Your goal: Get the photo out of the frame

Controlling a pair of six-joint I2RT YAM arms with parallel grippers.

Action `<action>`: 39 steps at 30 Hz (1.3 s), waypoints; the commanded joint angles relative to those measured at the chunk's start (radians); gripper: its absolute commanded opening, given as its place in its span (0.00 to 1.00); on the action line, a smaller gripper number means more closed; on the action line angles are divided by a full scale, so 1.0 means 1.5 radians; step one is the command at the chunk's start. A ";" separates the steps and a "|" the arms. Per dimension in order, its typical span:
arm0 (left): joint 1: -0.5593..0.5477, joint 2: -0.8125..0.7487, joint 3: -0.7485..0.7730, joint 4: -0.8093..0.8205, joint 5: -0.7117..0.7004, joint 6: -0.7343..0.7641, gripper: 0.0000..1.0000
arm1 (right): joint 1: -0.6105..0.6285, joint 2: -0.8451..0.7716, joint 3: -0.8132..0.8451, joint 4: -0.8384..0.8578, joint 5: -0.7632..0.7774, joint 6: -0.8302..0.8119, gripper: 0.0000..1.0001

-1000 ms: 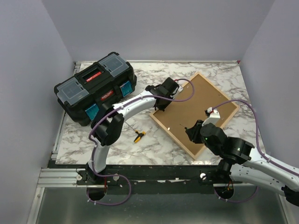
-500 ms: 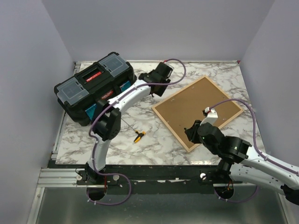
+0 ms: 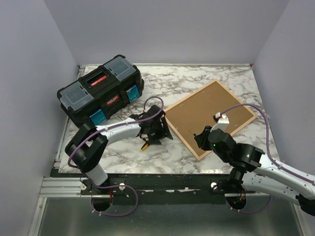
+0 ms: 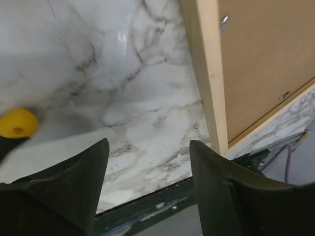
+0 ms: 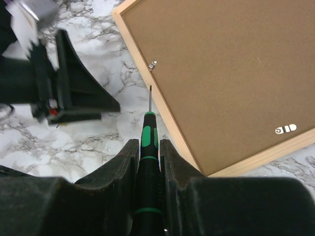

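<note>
**A:** What is the biggest thing here?

**B:** The table, white marble pattern with grey veins. On its right half lies the frame, flat and turned diagonal, with one corner toward the near edge of the table.

**A:** How does the frame look?

**B:** It is a thin rectangular rim of light wood. It lies with the back side up, so inside the rim one sees only the plain brown backing board. The photo is hidden under this board; I cannot see it.

**A:** And on the left?

**B:** A black toolbox with a red middle part and blue-green latches. It stands at the far left, well apart from the frame.

**A:** Tell me about the arms.

**B:** The left pincer is released, its two dark fingers spread with bare marble between them. It is over the table just beside the left edge of the frame and does not touch it. The right pincer is clenched around a screwdriver with a green and black handle, above the near corner of the frame.

**A:** Where does the screwdriver point?

**B:** Its thin shaft points along the wooden rim toward a small metal clip. The tip is short of the clip.

**A:** Anything smaller?

**B:** A small yellow tool lies on the marble near the left pincer. A little metal hanger sits on the board close to one rim.
</note>
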 commanded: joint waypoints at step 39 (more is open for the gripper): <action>-0.095 0.215 0.140 -0.043 -0.117 0.156 0.00 | 0.000 -0.047 -0.001 -0.008 0.011 0.005 0.01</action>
